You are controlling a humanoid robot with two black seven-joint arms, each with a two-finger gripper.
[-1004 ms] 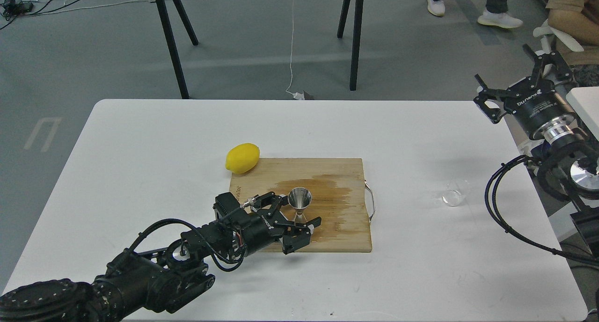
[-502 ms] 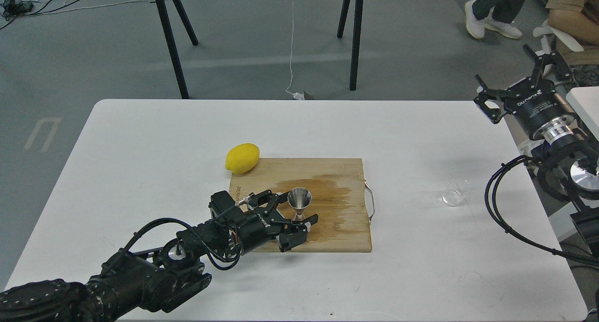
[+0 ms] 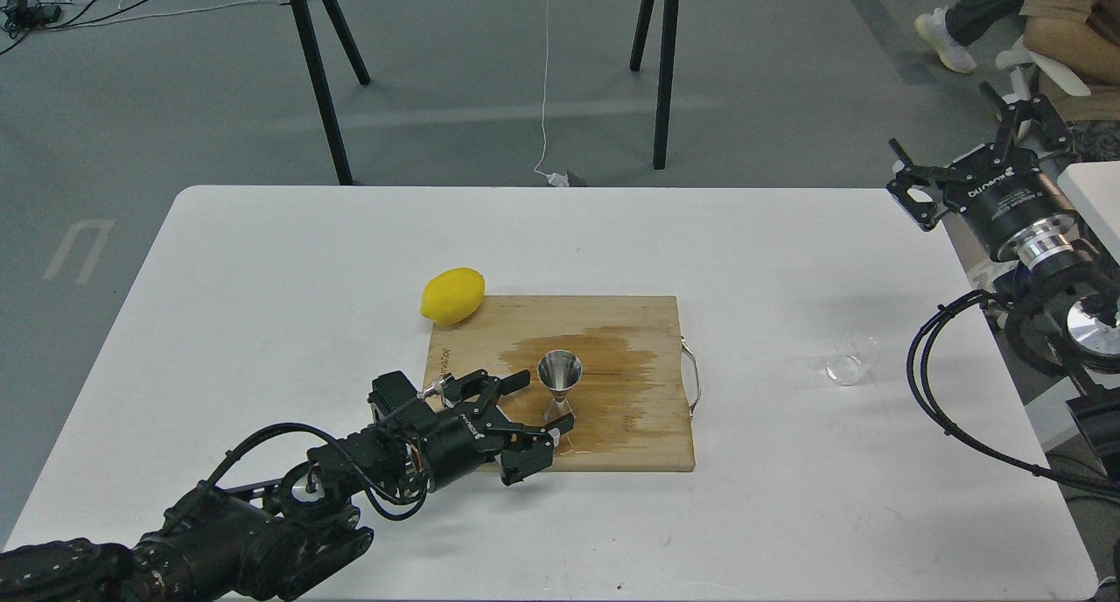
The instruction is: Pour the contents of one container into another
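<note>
Upright jigger (image 3: 559,381) on wet board (image 3: 630,322)

Left end effector (image 3: 538,401) low, fingers spread, right end effector (image 3: 971,156) raised, spread

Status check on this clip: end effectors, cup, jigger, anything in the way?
Left end effector open, beside jigger on board. Right end effector open, empty. Glass cup untouched, upright. No obstruction.

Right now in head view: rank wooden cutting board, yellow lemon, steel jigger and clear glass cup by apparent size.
1. Wooden cutting board, far the largest.
2. Yellow lemon.
3. Shiny steel hourglass jigger and small clear glass cup: too alike to rank; the cup's transparent edges are hard to trace.
</note>
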